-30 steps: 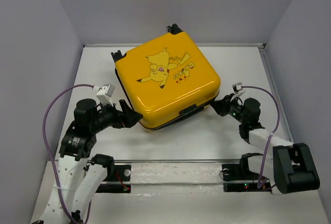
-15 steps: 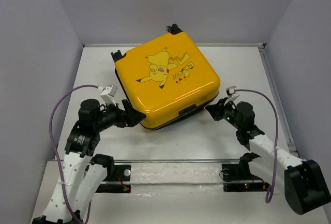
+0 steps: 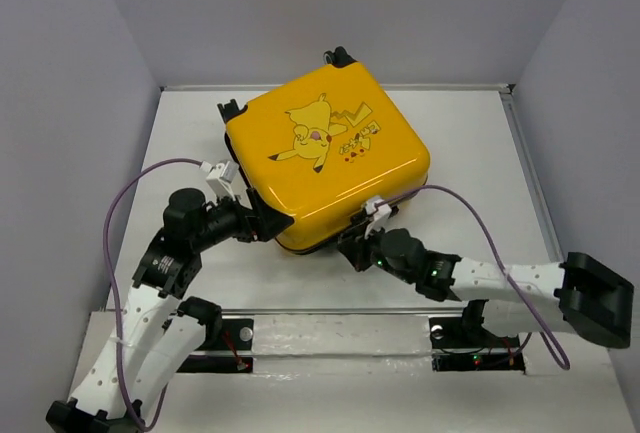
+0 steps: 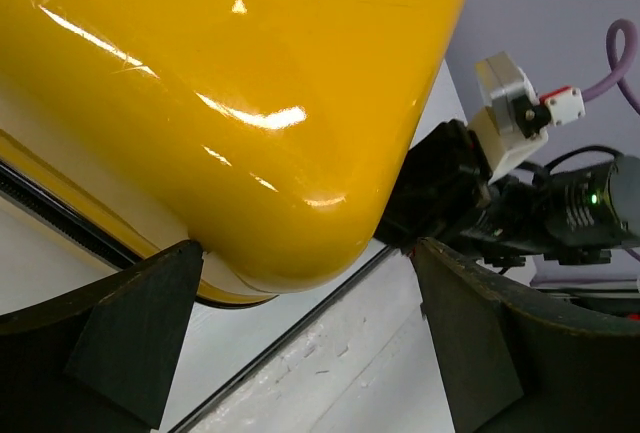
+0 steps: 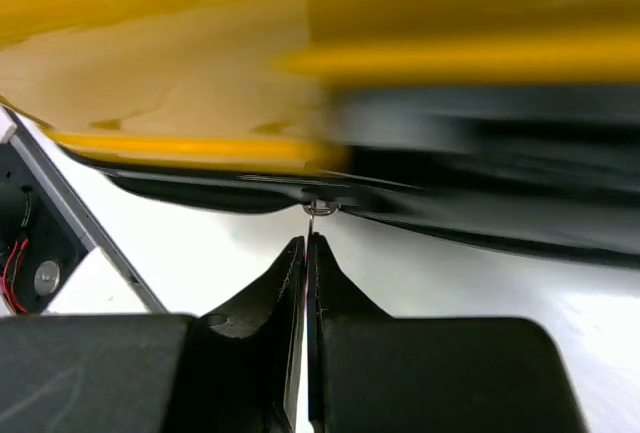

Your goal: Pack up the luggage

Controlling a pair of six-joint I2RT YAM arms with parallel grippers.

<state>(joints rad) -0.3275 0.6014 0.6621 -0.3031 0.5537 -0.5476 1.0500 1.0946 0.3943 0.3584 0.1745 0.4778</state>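
Note:
The luggage is a yellow hard-shell suitcase with a cartoon print, lying flat and closed on the white table. My left gripper is open, its fingers straddling the case's near-left corner without squeezing it. My right gripper reaches in low at the case's near edge. In the right wrist view the right gripper is shut on the thin metal zipper pull, which hangs from the black zipper trim under the yellow shell.
Grey walls close in the table on the left, back and right. Black caster wheels stick out at the case's far side. A metal rail runs along the near edge. The right arm lies close beside my left gripper.
My right arm has swung from the case's right side round to its near edge, and its gripper has shut on the zipper pull. My left gripper moved in closer to the corner.

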